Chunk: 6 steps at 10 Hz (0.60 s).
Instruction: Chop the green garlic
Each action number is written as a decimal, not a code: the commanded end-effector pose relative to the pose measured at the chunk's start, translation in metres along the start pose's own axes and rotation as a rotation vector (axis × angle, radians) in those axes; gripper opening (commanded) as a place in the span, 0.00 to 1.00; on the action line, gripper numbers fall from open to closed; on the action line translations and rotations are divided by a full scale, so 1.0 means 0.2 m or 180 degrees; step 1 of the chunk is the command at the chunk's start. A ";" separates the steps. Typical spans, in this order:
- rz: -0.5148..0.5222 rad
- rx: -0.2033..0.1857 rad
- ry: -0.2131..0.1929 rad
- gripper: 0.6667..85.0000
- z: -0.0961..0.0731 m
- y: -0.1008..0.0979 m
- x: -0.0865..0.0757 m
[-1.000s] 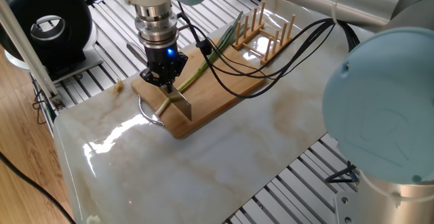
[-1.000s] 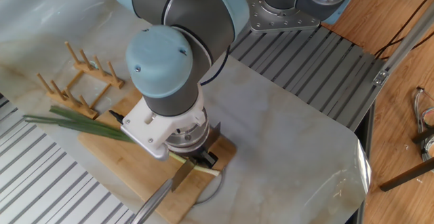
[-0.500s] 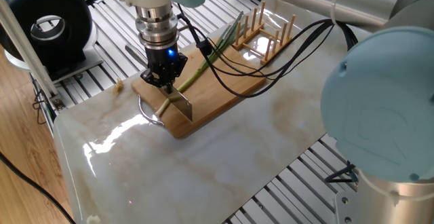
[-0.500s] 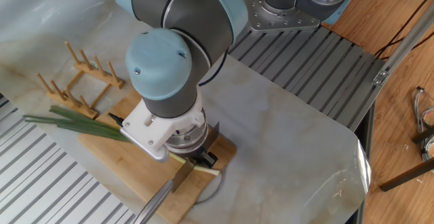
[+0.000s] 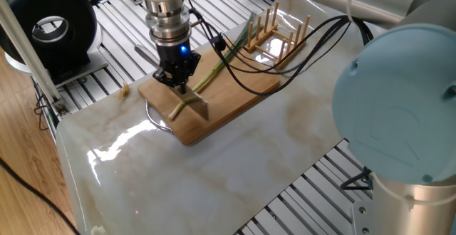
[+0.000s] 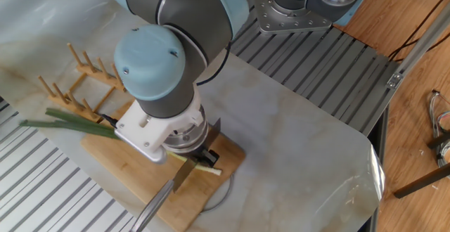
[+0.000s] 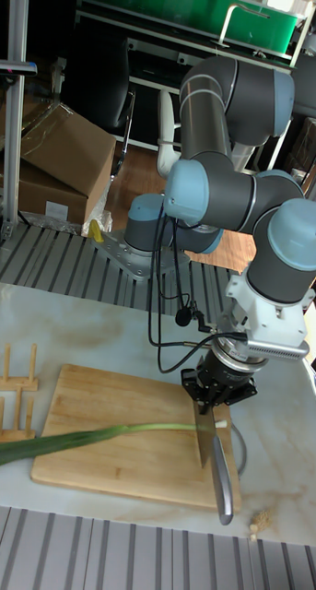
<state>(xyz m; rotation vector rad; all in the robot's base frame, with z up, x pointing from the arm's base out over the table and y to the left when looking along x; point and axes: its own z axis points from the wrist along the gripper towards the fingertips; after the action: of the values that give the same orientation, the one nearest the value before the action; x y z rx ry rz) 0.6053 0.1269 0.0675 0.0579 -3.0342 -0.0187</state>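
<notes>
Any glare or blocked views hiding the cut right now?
One fixed view: glare streaks on the marble table, clear of the green garlic. The other fixed view: the arm hides most of the gripper. Tall fixed view: dim background, but the knife reads sharply.

the green garlic [image 7: 111,431] runs pale whitish-green at one end to dark green leaves at the other. the cutting board [image 7: 102,406] is light honey-brown wood, like the peg rack [image 6: 81,77]. the desk [image 5: 235,164] is cream marble with tan veins. the claw [image 5: 177,78] is black with a blue light. the knife [image 7: 216,461] is silver-grey.
</notes>
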 end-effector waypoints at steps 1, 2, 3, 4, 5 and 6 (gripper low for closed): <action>0.0035 -0.0024 0.0002 0.01 0.00 -0.02 -0.01; 0.0043 -0.0039 0.0002 0.01 0.01 0.00 -0.01; 0.0049 -0.0029 -0.0003 0.01 0.02 0.00 -0.01; 0.0053 -0.0038 -0.0008 0.01 0.02 0.01 -0.01; 0.0060 -0.0062 -0.0013 0.01 0.03 0.02 -0.01; 0.0062 -0.0087 -0.0014 0.01 0.02 0.03 -0.01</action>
<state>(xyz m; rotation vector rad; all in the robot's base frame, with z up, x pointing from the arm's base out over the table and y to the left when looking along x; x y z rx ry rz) 0.6059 0.1273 0.0628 0.0406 -3.0364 -0.0247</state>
